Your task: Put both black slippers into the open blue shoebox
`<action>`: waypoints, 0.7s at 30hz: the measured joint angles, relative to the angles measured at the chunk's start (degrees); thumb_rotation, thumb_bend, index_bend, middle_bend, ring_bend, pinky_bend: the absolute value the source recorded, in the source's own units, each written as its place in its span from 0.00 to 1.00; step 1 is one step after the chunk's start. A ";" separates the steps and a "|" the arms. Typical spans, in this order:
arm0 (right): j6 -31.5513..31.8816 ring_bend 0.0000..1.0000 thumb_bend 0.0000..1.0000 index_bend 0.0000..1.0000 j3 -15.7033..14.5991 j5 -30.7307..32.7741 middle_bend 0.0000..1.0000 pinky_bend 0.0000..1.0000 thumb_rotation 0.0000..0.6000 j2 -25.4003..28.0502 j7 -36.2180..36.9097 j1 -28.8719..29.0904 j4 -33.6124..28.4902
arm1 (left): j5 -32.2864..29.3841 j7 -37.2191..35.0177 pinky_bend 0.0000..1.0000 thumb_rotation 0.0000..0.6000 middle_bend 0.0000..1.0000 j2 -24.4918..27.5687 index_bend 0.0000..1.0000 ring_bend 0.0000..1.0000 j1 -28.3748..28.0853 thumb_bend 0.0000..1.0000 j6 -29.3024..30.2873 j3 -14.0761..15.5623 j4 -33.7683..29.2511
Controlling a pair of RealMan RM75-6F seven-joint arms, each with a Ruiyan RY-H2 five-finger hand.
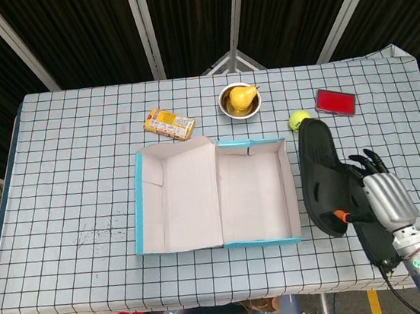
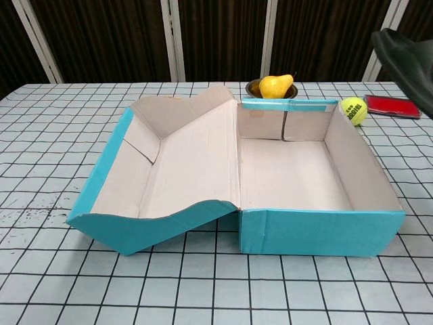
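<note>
One black slipper is up in the air, held in the right hand, which grips it by one end. It hangs just to the right of the blue box, not in it yet. I think they sit one on top of the other, but it is hard to tell. The left hand is not in sight.

What could go wrong? The slippers are long and floppy. One could slip out of the hand and drop on the table. A toe could bump the box wall and push the box away. The ball is near and could get knocked and roll.

No words on the slippers or the box can be read.
</note>
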 measured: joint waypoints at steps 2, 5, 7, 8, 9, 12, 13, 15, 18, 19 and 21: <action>-1.63 0.17 0.21 0.42 1.12 1.60 0.46 0.00 1.00 -0.07 0.96 2.01 -0.92 | -0.04 -0.30 0.07 1.00 0.00 0.06 0.00 0.00 0.09 0.38 0.14 -0.03 0.07; -2.97 0.17 0.21 0.42 3.38 4.15 0.46 0.00 1.00 -1.61 1.85 5.15 -1.23 | -0.01 -0.91 0.07 1.00 0.00 0.20 0.01 0.00 0.29 0.38 0.50 -0.07 0.20; -2.97 0.17 0.21 0.42 4.40 5.02 0.47 0.00 1.00 -3.76 2.15 6.71 -0.74 | -0.16 -1.24 0.07 1.00 0.00 0.26 0.01 0.00 0.37 0.38 0.47 -0.08 0.41; -2.90 0.17 0.21 0.42 4.81 5.42 0.47 0.00 1.00 -4.85 2.32 7.23 -0.44 | -0.26 -1.32 0.07 1.00 0.00 0.26 0.01 0.00 0.37 0.38 0.39 -0.10 0.50; -2.83 0.17 0.21 0.42 5.31 6.02 0.47 0.00 1.00 -6.37 2.56 8.04 -0.03 | -0.34 -1.43 0.07 1.00 0.00 0.25 0.01 0.00 0.34 0.38 0.26 -0.12 0.58; -3.11 0.17 0.21 0.42 6.31 8.60 0.47 0.00 1.00 -10.38 2.87 10.70 0.98 | -0.35 -1.58 0.07 1.00 0.00 0.21 0.01 0.00 0.19 0.38 0.02 -0.15 0.76; -3.23 0.17 0.21 0.42 6.42 9.15 0.47 0.00 1.00 -11.00 2.81 11.21 1.13 | -0.28 -1.59 0.07 1.00 0.00 0.21 0.01 0.00 0.17 0.38 0.01 -0.15 0.78; -3.57 0.17 0.21 0.42 6.62 11.02 0.47 0.00 1.00 -12.84 2.02 12.76 1.57 | -0.28 -1.69 0.07 1.00 0.00 0.19 0.01 0.00 0.17 0.38 -0.01 -0.15 0.85; -3.39 0.17 0.21 0.42 6.55 13.54 0.47 0.00 1.00 -14.94 -0.47 13.85 1.92 | -0.47 -1.93 0.07 1.00 0.00 0.19 0.01 0.00 0.17 0.38 -0.15 -0.17 1.01; -3.18 0.17 0.21 0.42 6.49 14.38 0.47 0.00 1.00 -15.67 -1.42 14.15 1.93 | -0.59 -2.09 0.07 1.00 0.00 0.20 0.01 0.00 0.16 0.38 -0.26 -0.19 1.10; -2.45 0.17 0.21 0.43 6.26 16.36 0.47 0.00 1.00 -17.29 -3.65 14.76 1.75 | -0.82 -2.33 0.07 1.00 0.00 0.21 0.01 0.00 0.13 0.38 -0.47 -0.24 1.20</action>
